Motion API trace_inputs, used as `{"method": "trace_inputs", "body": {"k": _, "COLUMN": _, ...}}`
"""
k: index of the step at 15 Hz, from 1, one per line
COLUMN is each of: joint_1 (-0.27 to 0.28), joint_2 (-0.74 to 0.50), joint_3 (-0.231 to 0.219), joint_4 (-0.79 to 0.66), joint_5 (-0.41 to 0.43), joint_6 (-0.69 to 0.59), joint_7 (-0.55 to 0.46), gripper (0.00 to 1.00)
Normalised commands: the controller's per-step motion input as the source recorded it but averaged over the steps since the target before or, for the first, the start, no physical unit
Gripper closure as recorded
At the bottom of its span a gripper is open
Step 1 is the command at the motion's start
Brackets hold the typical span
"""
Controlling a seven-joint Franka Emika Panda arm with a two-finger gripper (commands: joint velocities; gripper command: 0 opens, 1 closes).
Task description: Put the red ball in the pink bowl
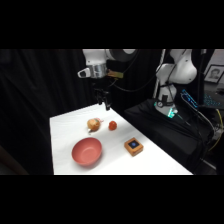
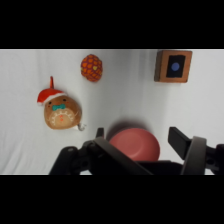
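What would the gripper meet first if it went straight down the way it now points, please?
Probably bare table: the gripper hangs high above the middle of the table, near the pink bowl. Depth is unclear, so it might graze the bowl.

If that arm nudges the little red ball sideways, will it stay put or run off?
The red ball looks round and rests free on the flat white table, so a nudge would probably send it rolling. Its surface seems bumpy in the wrist view, which may give some grip. It is much smaller than the pink bowl, so likely light.
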Motion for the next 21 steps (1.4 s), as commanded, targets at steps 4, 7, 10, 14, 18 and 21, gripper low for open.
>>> {"method": "trace_inputs", "body": {"k": 4, "joint_1": -0.039, "joint_2": -0.02, "joint_3": 0.007, "joint_4": -0.03, "joint_5": 0.005, "joint_6": 0.02, "joint_7": -0.07, "gripper": 0.00}}
{"method": "trace_inputs", "body": {"k": 7, "joint_1": -0.071, "joint_2": -0.07, "joint_3": -0.028, "joint_4": -0.14, "joint_5": -0.004, "joint_6": 0.14, "joint_7": -0.09, "gripper": 0.00}}
{"method": "trace_inputs", "body": {"k": 10, "joint_1": -0.089, "joint_2": -0.09, "joint_3": -0.050, "joint_4": -0.22, "joint_5": 0.046, "joint_6": 0.25, "joint_7": -0.14, "gripper": 0.00}}
{"method": "trace_inputs", "body": {"k": 14, "joint_1": -0.092, "joint_2": -0.06, "joint_3": -0.058, "joint_4": -0.25, "joint_5": 0.070, "joint_6": 0.36, "joint_7": -0.16, "gripper": 0.00}}
{"method": "trace_inputs", "body": {"k": 18, "joint_1": -0.081, "joint_2": -0.03, "joint_3": -0.051, "joint_4": -0.24, "joint_5": 0.097, "joint_6": 0.38, "joint_7": -0.17, "gripper": 0.00}}
{"method": "trace_inputs", "body": {"k": 21, "joint_1": -0.054, "joint_2": 0.02, "joint_3": -0.027, "joint_4": -0.22, "joint_5": 0.107, "joint_6": 0.36, "joint_7": -0.15, "gripper": 0.00}}
